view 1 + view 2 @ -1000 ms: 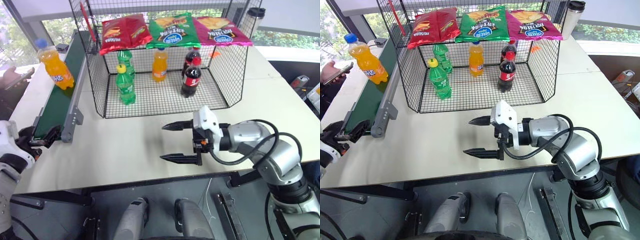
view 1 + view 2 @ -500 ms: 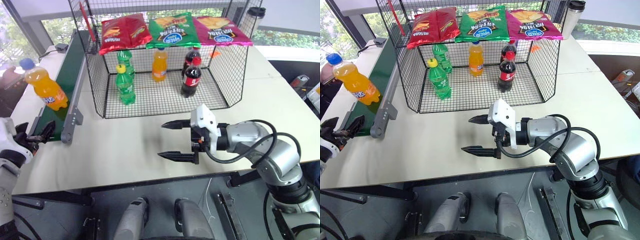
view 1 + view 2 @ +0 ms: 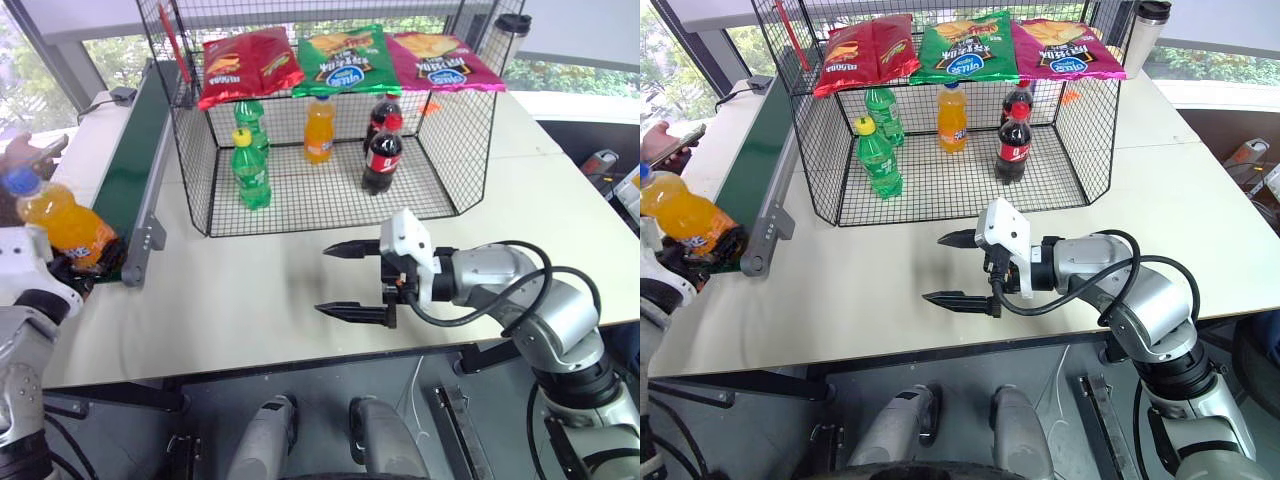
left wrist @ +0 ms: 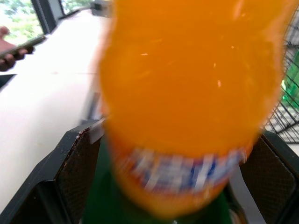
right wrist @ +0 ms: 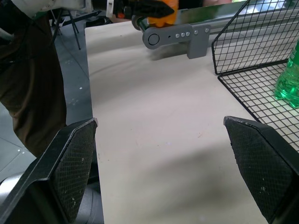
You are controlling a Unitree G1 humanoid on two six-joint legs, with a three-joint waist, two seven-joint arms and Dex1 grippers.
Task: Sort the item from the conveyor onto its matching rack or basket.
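Observation:
The item (image 3: pixel 62 222), a clear bottle of orange soda with a blue cap and blue label, stands tilted at the near end of the dark green conveyor (image 3: pixel 135 160). My left gripper (image 4: pixel 170 140) is right at the bottle's lower half, which looms large in the left wrist view (image 4: pixel 187 93). Whether it grips the bottle I cannot tell. My right gripper (image 3: pixel 322 281) hovers open and empty over the table, in front of the black wire basket (image 3: pixel 320 200), pointing left toward the belt.
Inside the basket stand two green bottles (image 3: pixel 250 170), an orange bottle (image 3: pixel 318 130) and two cola bottles (image 3: pixel 382 155). Three chip bags (image 3: pixel 345 60) lie on its mesh top. A person's hand with a phone (image 3: pixel 30 150) is left of the belt. A tumbler (image 3: pixel 510 40) stands at the back right.
The soda bottle has ridden down the belt from about its middle to the near end, reaching my left gripper, which edged forward. The right arm has stayed still.

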